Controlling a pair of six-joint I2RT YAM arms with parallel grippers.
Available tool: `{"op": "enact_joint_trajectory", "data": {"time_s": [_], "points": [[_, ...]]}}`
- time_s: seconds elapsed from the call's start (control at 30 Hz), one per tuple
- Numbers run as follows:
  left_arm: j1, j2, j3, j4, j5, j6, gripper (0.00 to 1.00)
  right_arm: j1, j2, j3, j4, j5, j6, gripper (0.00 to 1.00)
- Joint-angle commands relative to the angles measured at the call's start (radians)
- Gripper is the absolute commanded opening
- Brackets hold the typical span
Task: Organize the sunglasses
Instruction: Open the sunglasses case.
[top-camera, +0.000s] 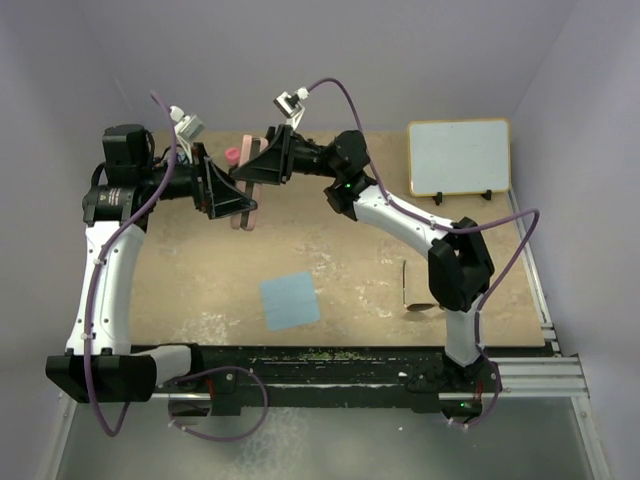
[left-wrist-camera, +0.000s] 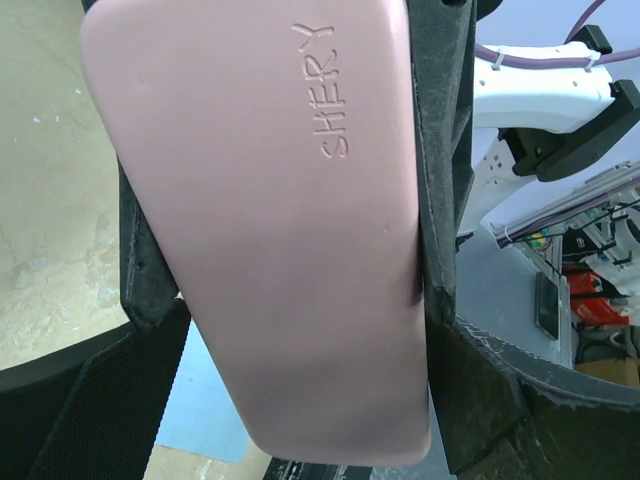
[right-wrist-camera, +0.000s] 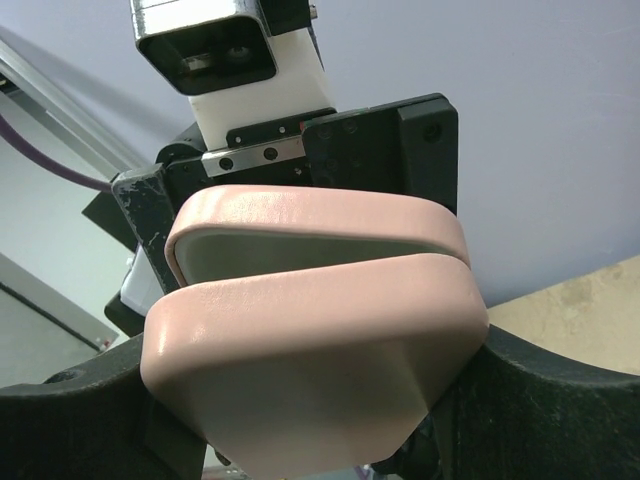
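the left gripper (top-camera: 243, 203) is open around the case and only the right gripper (top-camera: 255, 170) clamps it; the sunglasses (top-camera: 412, 300) lie on the table (top-camera: 350, 255), well apart from both.

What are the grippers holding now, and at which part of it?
Only the right gripper holds the pink glasses case: the left gripper has its jaws open around the long sides, and the right gripper has its jaws on one end.

My arms (top-camera: 100, 280): white shells, black joints, black bases. Purple cable (top-camera: 337, 83) loops off each wrist. My fingers (left-wrist-camera: 440, 150) matte black, rough-edged (pale scuffs along rims).
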Motion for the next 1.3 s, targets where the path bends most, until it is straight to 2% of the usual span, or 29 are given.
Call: {"op": "enact_joint_trajectory", "data": {"time_s": [0.0, 0.13, 0.17, 0.3, 0.37, 0.4, 0.57, 0.67, 0.73, 0.8, 0.9, 1.03, 1.27], "points": [[-0.003, -0.01, 0.007, 0.024, -0.007, 0.004, 0.98, 0.018, -0.001, 0.074, 0.1, 0.023, 0.037, 0.0], [-0.003, -0.017, 0.013, 0.025, -0.002, 0.009, 0.97, 0.019, 0.003, 0.054, 0.113, 0.024, 0.042, 0.0], [-0.004, -0.016, 0.013, 0.028, 0.003, 0.009, 0.9, 0.02, 0.004, 0.05, 0.123, 0.024, 0.047, 0.0], [-0.003, -0.004, 0.017, 0.031, 0.009, 0.014, 0.38, 0.02, 0.005, 0.045, 0.154, 0.011, 0.068, 0.0], [-0.003, 0.004, 0.017, 0.028, 0.019, 0.014, 0.08, 0.021, 0.009, 0.046, 0.166, 0.001, 0.076, 0.0], [-0.003, 0.006, 0.016, 0.027, 0.018, 0.014, 0.05, 0.021, 0.01, 0.046, 0.172, -0.003, 0.079, 0.0], [-0.002, -0.007, 0.014, 0.046, 0.056, 0.004, 0.04, 0.021, 0.018, 0.034, 0.195, -0.022, 0.095, 0.0], [0.003, -0.019, 0.012, 0.076, 0.128, -0.025, 0.04, 0.02, 0.021, 0.014, 0.219, -0.06, 0.096, 0.0], [0.011, -0.033, -0.01, 0.163, 0.201, -0.103, 0.05, 0.019, 0.031, 0.008, 0.247, -0.096, 0.099, 0.0], [0.016, -0.053, -0.055, 0.317, 0.268, -0.243, 0.04, 0.018, 0.052, 0.009, 0.288, -0.121, 0.123, 0.0], [0.016, -0.07, -0.094, 0.472, 0.315, -0.383, 0.04, 0.016, 0.098, 0.029, 0.407, -0.144, 0.219, 0.0], [0.016, -0.066, -0.091, 0.477, 0.348, -0.402, 0.04, 0.015, 0.158, 0.092, 0.513, -0.159, 0.299, 0.0], [0.016, -0.073, -0.087, 0.506, 0.39, -0.425, 0.04, 0.015, 0.22, 0.187, 0.579, -0.219, 0.337, 0.0]]}}
